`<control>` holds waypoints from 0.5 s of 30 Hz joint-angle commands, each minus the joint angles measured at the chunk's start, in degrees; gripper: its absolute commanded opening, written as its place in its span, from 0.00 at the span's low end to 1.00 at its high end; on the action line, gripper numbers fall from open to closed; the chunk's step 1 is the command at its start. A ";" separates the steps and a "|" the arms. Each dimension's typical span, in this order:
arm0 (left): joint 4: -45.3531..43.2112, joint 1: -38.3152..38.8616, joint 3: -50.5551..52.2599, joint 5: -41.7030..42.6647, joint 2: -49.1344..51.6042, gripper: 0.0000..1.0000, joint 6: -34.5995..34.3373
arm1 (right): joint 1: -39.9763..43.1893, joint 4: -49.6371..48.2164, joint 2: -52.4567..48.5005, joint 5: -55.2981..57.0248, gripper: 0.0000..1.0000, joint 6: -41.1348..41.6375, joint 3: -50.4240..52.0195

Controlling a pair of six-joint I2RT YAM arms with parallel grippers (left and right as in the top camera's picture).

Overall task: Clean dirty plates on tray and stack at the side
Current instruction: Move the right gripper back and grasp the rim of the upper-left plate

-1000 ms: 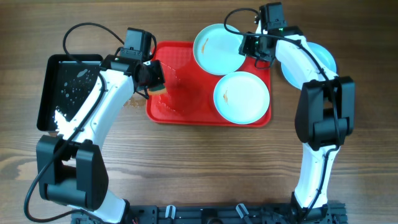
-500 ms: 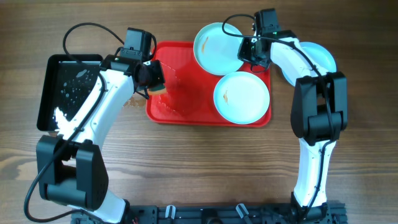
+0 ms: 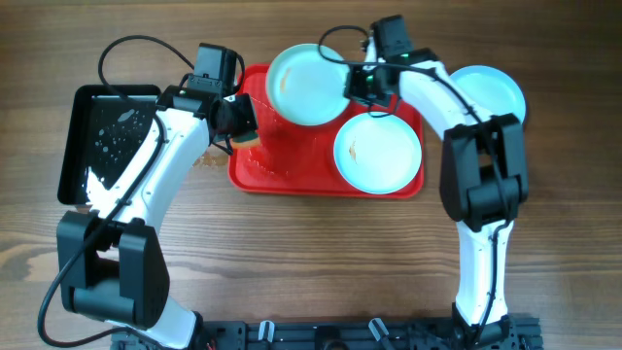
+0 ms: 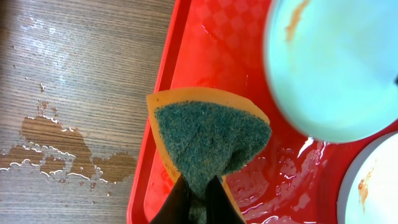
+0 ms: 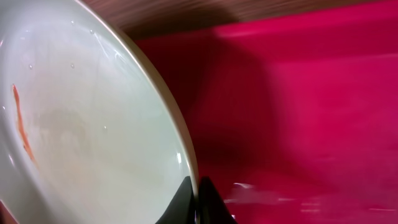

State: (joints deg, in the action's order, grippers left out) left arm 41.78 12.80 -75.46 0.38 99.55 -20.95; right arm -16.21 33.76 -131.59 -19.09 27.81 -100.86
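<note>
Shifted left within the last sec, top plate (image 3: 306,85) now overhangs the tray's (image 3: 292,167) far edge. Nearer the robot, a smeared plate (image 3: 377,151) waits on tray's right half. L gripper (image 4: 198,193), clenched on a sponge (image 4: 208,134), hovers over tray's left side, prob. ready to scrub. Farther back, R gripper (image 5: 196,194) pinches top plate's right rim, apparently presenting it. Third plate (image 3: 491,92) sits off tray, to its right.

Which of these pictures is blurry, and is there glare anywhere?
Right wrist view: the plate looms soft and close, the table behind it smeared. Left wrist view: the sponge is crisp; the wet tray glints. Overhead: sharp, evenly lit, soft shadows.
</note>
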 commanded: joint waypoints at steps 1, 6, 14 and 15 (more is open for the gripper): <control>-1.01 0.11 0.52 0.63 0.66 0.04 -0.50 | -3.65 -0.04 -0.83 -2.69 0.04 -0.74 -2.01; -0.96 0.11 0.52 0.57 0.66 0.04 -0.48 | -7.54 2.56 -0.85 6.71 0.04 -0.59 -1.97; -1.05 0.11 0.52 -0.42 0.68 0.04 -0.48 | -10.69 9.79 -0.85 7.45 0.04 -0.83 -1.77; -1.07 0.11 0.52 -0.42 0.76 0.04 -0.48 | -11.06 11.02 -0.85 7.26 0.04 -0.85 -1.77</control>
State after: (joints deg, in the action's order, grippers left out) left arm 40.95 12.80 -75.46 0.34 99.55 -20.95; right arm -26.09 42.57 -131.59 -12.95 27.81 -101.43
